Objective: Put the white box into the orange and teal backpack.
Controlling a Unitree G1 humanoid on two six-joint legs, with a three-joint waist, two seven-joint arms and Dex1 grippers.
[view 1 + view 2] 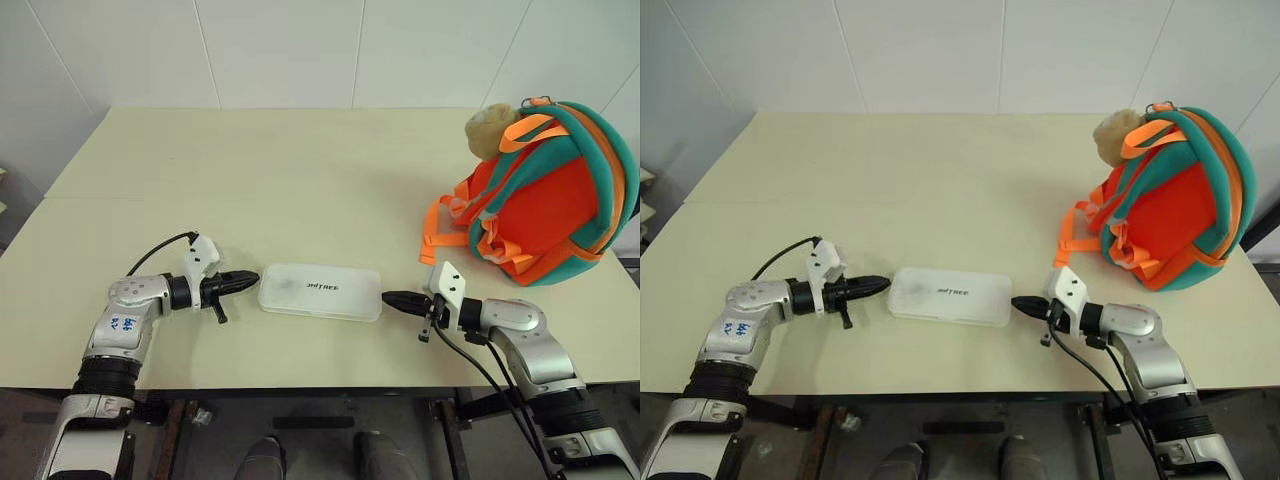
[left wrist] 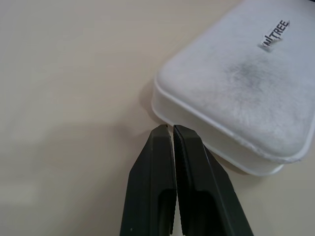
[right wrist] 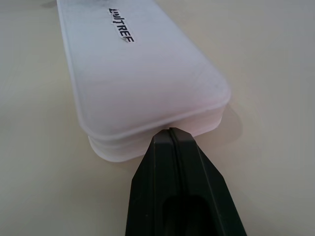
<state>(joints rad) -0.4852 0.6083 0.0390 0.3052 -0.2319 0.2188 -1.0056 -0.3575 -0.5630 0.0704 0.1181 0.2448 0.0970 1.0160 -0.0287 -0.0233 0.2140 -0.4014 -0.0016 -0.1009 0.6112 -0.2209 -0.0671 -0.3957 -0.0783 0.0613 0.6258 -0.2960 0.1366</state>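
The white box (image 1: 320, 291) is found lying flat on the table (image 1: 250, 180), near its front edge, with the long axis running side to side between the two arms. At the box's right short end the right gripper (image 1: 392, 298) is set, fingers pressed together, tip touching or all but touching the end wall. The left gripper (image 1: 248, 279), likewise closed on nothing, is placed just beside the left short end, a narrow gap being visible. The right arm is judged marginally nearer. The orange and teal backpack (image 1: 545, 200) stands well apart, at the far right; a squeeze between both tips is judged likely.
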